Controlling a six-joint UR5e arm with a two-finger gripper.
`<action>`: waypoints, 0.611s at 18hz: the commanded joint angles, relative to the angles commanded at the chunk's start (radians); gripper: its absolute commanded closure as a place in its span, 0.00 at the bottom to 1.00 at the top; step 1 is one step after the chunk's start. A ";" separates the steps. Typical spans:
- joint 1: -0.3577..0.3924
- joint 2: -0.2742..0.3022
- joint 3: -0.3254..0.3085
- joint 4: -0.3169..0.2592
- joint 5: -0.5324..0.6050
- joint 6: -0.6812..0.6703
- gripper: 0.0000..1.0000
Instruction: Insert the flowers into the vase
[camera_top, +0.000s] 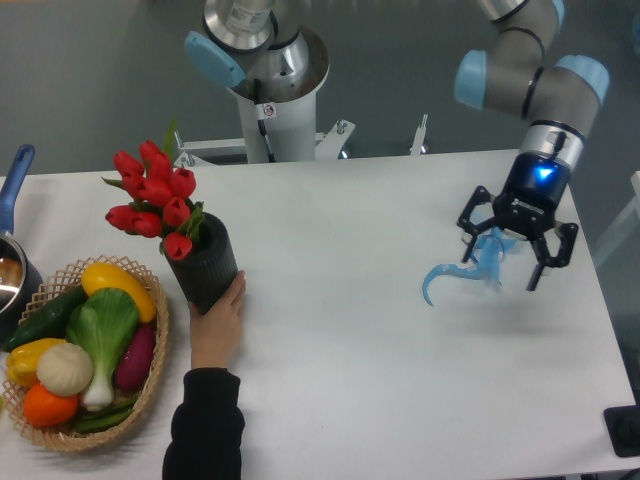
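1. You see the gripper (513, 252) at the right side of the table (350, 330), pointing nearly level, with a blue light glowing on its wrist.
2. Its fingers (470, 217) are spread wide apart and they hold nothing.
3. Just under and beside the gripper lies the curly light-blue ribbon (462, 272); the left part of it is clear, the part behind the fingers is partly hidden, so you cannot tell if a finger touches it.
4. The flowers (152, 198) are far from the gripper, at the left part of the table. The red heads stand out from the mouth of the vase (205, 263) and lean to the upper left.
5. The vase is dark and ribbed, and it is tilted, with the top going to the left. The stems are inside it and you cannot see them.
6. A person's hand (219, 312) in a black sleeve comes from the bottom edge and grips the lower part of the vase.
7. Just left of the hand is the wicker basket (150, 385) with vegetables.
8. At the left edge you see a pot with a blue handle (14, 182), only partly in view.
9. The robot base (270, 70) stands behind the far edge of the table.
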 joint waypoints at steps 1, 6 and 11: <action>-0.015 0.006 0.002 0.000 0.071 0.000 0.00; -0.127 0.037 0.020 0.000 0.659 0.014 0.00; -0.198 0.023 0.005 0.002 0.840 0.018 0.00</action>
